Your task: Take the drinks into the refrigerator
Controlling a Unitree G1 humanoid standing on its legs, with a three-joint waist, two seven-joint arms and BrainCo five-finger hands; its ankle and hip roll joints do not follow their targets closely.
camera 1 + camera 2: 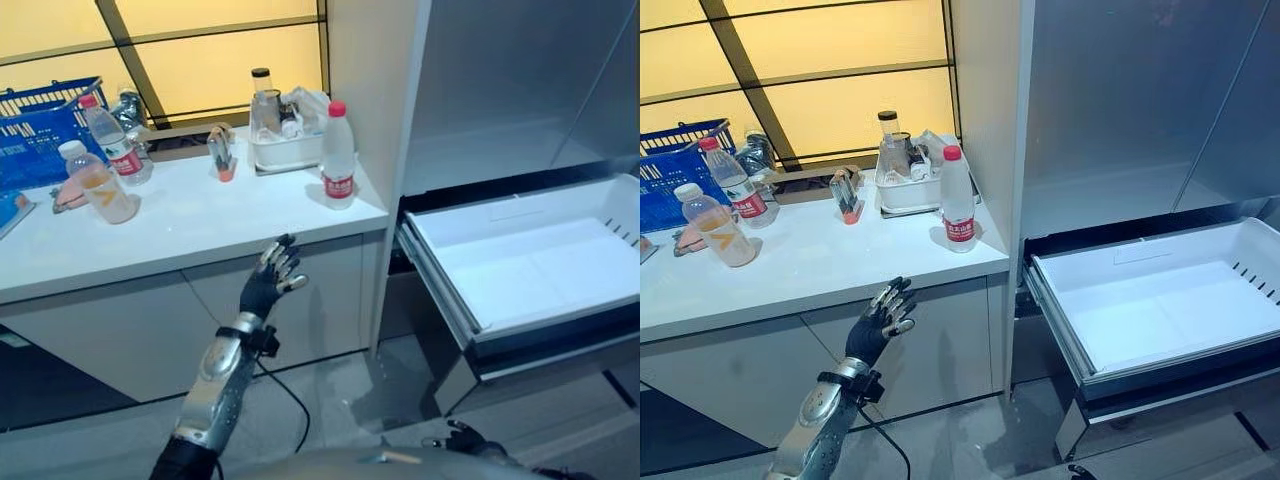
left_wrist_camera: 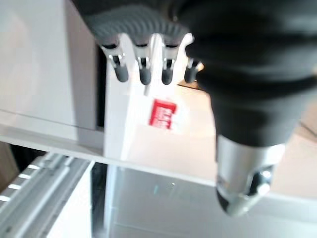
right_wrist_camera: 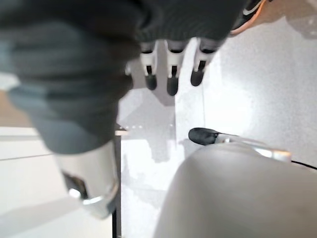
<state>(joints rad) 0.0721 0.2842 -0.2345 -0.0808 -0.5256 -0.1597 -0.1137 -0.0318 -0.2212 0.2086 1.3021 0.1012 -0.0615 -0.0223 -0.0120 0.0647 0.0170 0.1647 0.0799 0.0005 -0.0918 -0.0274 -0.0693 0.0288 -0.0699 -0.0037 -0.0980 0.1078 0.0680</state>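
A clear water bottle with a red cap and red label stands near the right end of the white counter; the left wrist view shows it past the fingertips. Two more bottles stand at the counter's left: a red-capped one and a white-capped one with orange markings. My left hand is raised in front of the counter's front edge, below and left of the water bottle, open and holding nothing. Low by the floor hangs my right hand, its fingers straight and empty.
The refrigerator stands to the right of the counter with a white drawer pulled out and closed doors above it. A blue basket sits at the back left. A white tub of small items stands behind the water bottle.
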